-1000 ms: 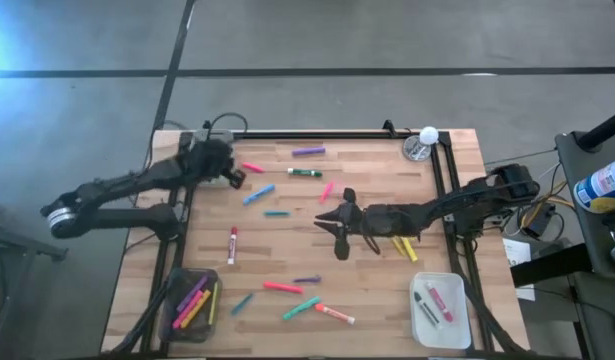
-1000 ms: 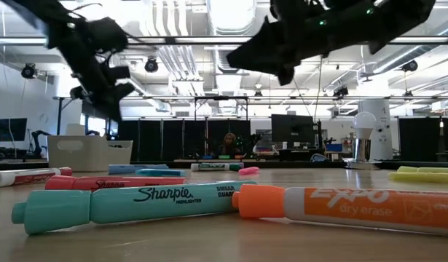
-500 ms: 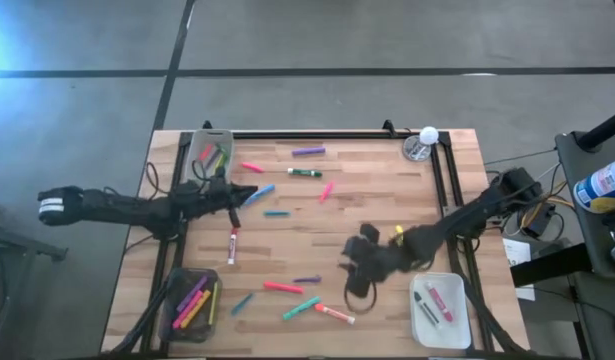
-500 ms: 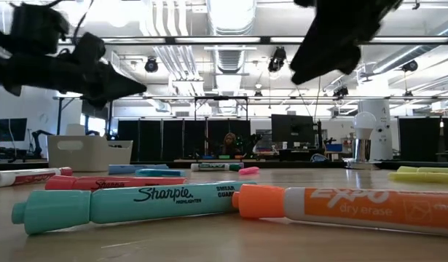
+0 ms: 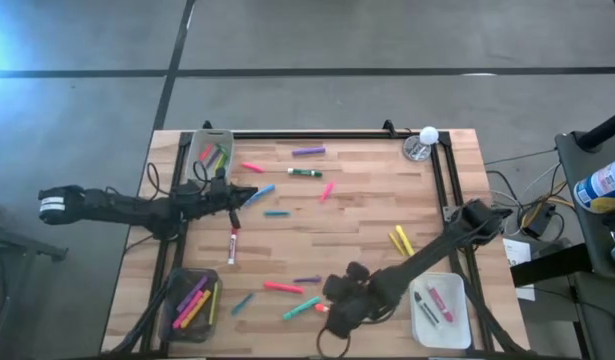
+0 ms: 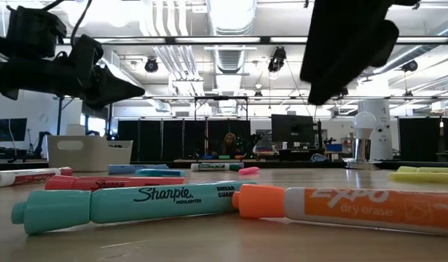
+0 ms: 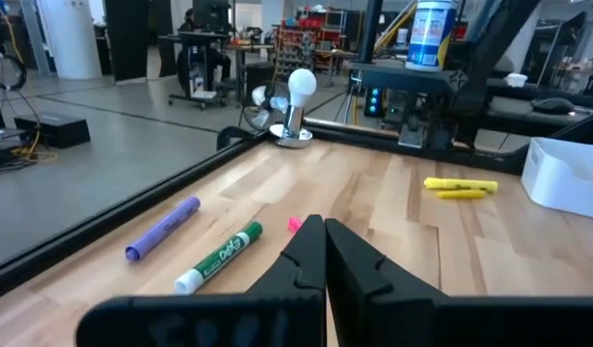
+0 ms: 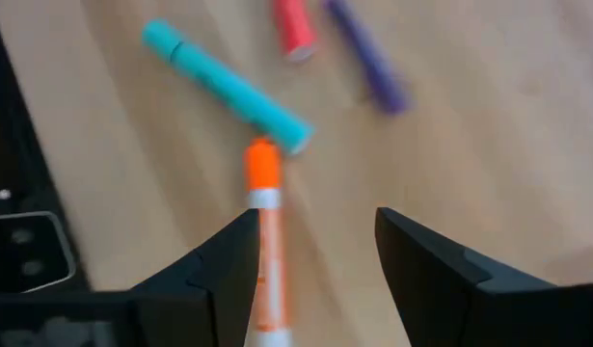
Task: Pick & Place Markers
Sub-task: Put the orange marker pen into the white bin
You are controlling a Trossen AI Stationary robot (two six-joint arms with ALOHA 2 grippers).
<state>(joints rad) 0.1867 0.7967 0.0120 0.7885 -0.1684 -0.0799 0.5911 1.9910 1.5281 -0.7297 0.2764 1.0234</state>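
The right gripper (image 8: 310,255) has its two fingers spread wide apart, and nothing is in them. The orange marker (image 8: 265,241) lies flat on the wood with its body running between those fingers and its orange cap poking out past them. The tip of the teal marker (image 8: 224,85) sits just beside that orange cap, maybe touching it. A red marker (image 8: 294,27) and a purple marker (image 8: 365,56) lie a bit farther off. From above, this gripper (image 5: 337,308) hangs over the near edge of the table (image 5: 377,210), close to the white bin (image 5: 439,310). Here is what could go wrong, I think. If the fingers come down a little crooked, one could land on top of the orange marker and make it roll away. If they reach too far forward, they could bump the teal marker and push it, or pinch both at once. A round marker can also slip and tip if it is grabbed near one end. The left gripper (image 7: 324,253) is closed tight with nothing in it, and it waits above the far left part of the table, near the blue marker (image 5: 257,194). The other markers are spread over the table, and some already lie in the bins.
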